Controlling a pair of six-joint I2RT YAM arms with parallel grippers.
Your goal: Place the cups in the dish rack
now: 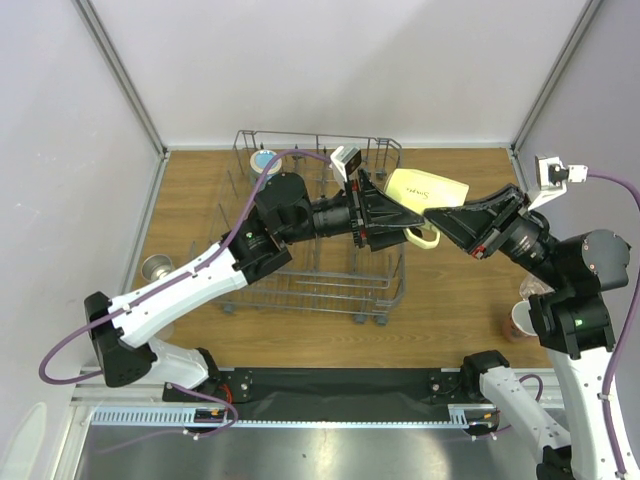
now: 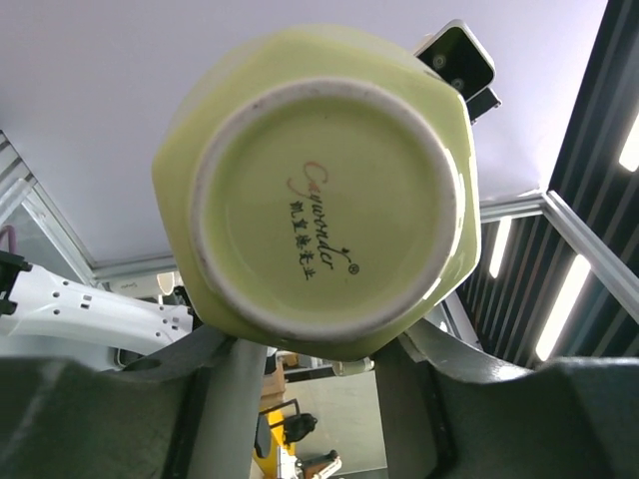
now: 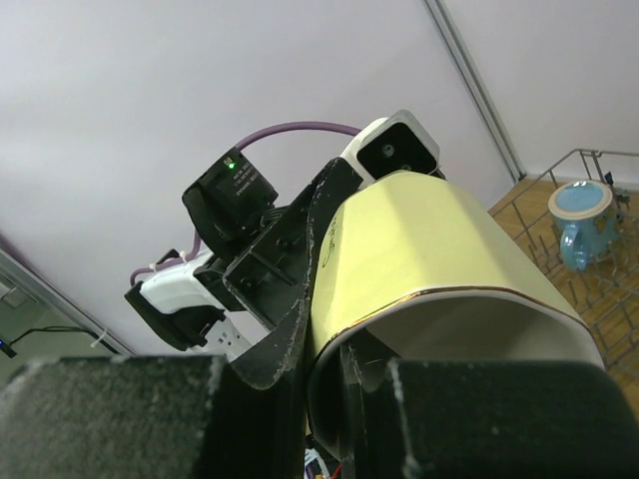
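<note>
The pale yellow mug [image 1: 428, 188] is off the tabletop [image 1: 460, 300]. It hangs on its side in the air over the right end of the dish rack [image 1: 310, 290], toward the far edge, with an arm at each end.

The right gripper [image 1: 442, 220] comes in from the right edge. Its fingers [image 3: 499, 419] are nearly together and pinch the mug's rim, with the wall of the mug between them.

The left gripper [image 1: 400, 222] reaches across the rack from the near left corner and faces the mug's base, where a printed maker's mark shows in the left wrist view. Its fingers [image 2: 235, 399] stand part-way apart at the lower edge of the mug. One lies along the mug's side in the right wrist view. I cannot tell whether they grip it.

The rack stands on the left half of the tabletop, its back against the far edge. A blue mug [image 1: 265, 162] sits in the rack's far left corner.

A silvery or clear cup [image 1: 155, 267] stands on the tabletop at the left edge, just beside the rack. A pinkish cup [image 1: 522, 320] stands near the right edge, partly hidden behind the right arm.
</note>
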